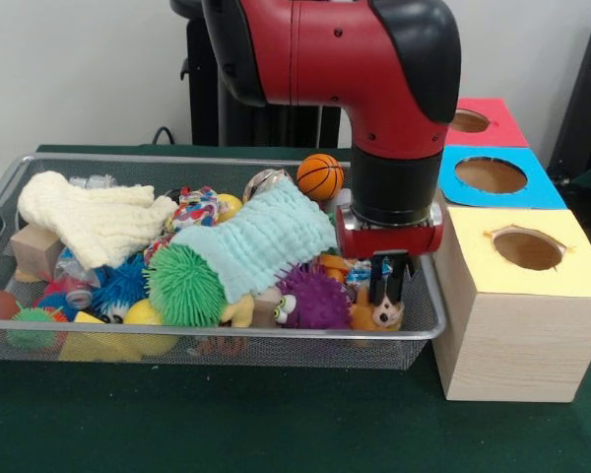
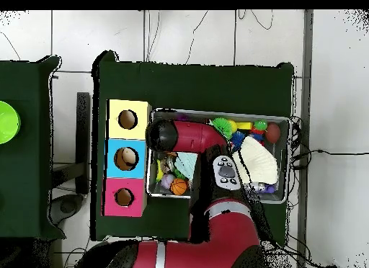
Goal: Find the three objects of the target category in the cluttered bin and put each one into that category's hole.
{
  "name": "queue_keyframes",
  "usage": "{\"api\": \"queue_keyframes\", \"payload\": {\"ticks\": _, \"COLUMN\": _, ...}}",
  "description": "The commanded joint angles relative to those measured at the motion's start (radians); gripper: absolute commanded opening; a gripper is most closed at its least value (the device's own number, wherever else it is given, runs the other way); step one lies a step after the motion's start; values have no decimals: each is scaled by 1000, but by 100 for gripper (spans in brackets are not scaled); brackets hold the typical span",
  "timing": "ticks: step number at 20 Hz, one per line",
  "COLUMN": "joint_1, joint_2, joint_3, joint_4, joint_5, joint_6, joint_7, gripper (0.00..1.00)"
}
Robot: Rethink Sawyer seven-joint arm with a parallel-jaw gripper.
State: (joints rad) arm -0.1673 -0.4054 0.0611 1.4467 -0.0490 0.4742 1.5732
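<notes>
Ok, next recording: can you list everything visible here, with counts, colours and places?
Bin: one, silver mesh, on the green table.
Cloths: two, cream at the front view's left, mint in the middle.
Spiky balls: green, purple, blue, along the bin's near side.
Basketball: one, orange, far side.
Plush animal: one, orange-tan, under the gripper.
Box holes: red, blue, yellow, beside the bin.
Gripper: down in the bin's corner.

Mint knitted cloth (image 1: 261,246), green spiky ball (image 1: 184,286), small basketball (image 1: 320,176), cream cloth (image 1: 97,223).
</notes>
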Motion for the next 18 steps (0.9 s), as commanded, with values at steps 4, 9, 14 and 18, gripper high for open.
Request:
{"api": "queue_keyframes", "payload": {"ticks": 4, "joint_1": -7, "joint_2": -206, "joint_3": -15, "joint_4": 84, "joint_5": 44, "joint_6": 359, "joint_7": 127, "gripper": 0}}
{"api": "queue_keyframes", "payload": {"ticks": 9, "joint_1": -10, "joint_2": -239, "joint_3": -16, "joint_4": 90, "joint_5": 36, "joint_6": 413, "joint_7": 128, "gripper": 0}}
{"api": "queue_keyframes", "payload": {"ticks": 14, "joint_1": 12, "joint_2": -287, "joint_3": -41, "joint_4": 58, "joint_5": 21, "joint_6": 529, "joint_7": 145, "gripper": 0}}
{"api": "queue_keyframes", "payload": {"ticks": 18, "joint_1": 33, "joint_2": -331, "joint_3": -55, "joint_4": 50, "joint_5": 23, "joint_6": 607, "joint_7": 166, "gripper": 0}}
